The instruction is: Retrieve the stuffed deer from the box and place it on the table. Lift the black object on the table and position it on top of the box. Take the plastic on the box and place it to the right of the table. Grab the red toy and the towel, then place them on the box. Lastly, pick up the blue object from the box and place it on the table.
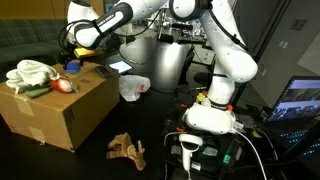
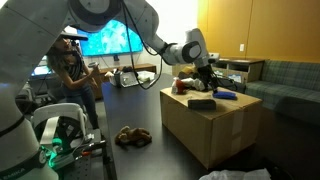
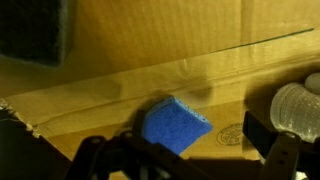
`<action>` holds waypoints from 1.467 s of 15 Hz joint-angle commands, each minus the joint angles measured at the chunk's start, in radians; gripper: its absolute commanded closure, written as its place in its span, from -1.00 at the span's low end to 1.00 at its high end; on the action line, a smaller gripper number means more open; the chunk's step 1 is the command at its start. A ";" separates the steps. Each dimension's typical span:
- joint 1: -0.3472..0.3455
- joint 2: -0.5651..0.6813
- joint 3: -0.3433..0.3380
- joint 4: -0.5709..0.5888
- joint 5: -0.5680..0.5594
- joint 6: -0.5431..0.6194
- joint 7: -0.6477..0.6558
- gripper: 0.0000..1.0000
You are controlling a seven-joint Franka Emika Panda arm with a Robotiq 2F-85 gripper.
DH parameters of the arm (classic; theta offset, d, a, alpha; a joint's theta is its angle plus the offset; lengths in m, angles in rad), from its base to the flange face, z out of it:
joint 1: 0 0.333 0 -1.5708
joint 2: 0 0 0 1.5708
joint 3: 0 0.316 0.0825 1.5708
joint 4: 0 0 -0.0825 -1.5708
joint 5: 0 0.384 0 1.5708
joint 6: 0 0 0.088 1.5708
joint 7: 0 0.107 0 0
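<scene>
The end effector (image 3: pixel 185 157) hovers wide open and empty just above the blue object (image 3: pixel 176 124) on the box (image 3: pixel 150 50), jaws either side, apparently positioned to grasp it.

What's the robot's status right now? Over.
Claw open, empty, above the box. Blue object on box top, below claw, not gripped. Black object and red toy lie nearby, apparently not blocking.

- Box (image 1: pixel 60 112): brown cardboard, glossy clear tape strip.
- Deer (image 1: pixel 127 150): tan-brown.
- Desk (image 1: pixel 160 120): near-black.
- Red toy (image 1: pixel 63 85): red-orange.
- Towel (image 1: pixel 30 72): cream-white.
- Blue object (image 3: pixel 176 125): bright blue.
- Plastic (image 1: pixel 135 87): whitish, translucent.
- Arm (image 1: pixel 228 50): white.
</scene>
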 commanded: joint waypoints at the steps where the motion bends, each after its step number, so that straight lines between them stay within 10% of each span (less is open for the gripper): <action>1: -0.018 0.062 0.020 0.113 0.029 -0.041 -0.030 -1.00; 22: -0.044 0.227 0.008 0.404 0.052 -0.239 0.049 -1.00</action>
